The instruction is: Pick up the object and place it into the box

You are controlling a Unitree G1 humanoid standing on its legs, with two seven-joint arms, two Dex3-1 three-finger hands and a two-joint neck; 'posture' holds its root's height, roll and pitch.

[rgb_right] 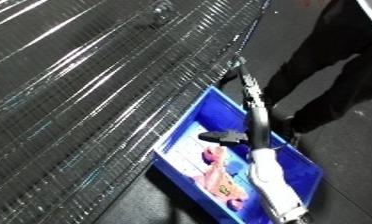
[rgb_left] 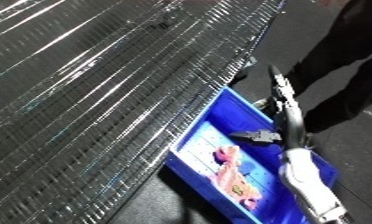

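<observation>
A blue bin (rgb_left: 220, 109) stands on the dark floor against the edge of a wire shelf. A pink object (rgb_left: 229, 171) with a small yellow label lies flat on the bin's bottom, toward its near end. My right hand (rgb_left: 289, 117) hangs over the bin's far half, above and beyond the pink object and apart from it. It is open and holds nothing, its fingers stretched straight past the bin's far rim. Its thumb (rgb_right: 222, 135) sticks out sideways over the bin. The white forearm (rgb_right: 271, 185) comes in from the lower right. My left hand is out of sight.
A large metal wire shelf (rgb_left: 102, 85) fills the left and upper part of the view, its edge running along the bin's left wall. Dark floor (rgb_left: 351, 145) lies to the right of the bin.
</observation>
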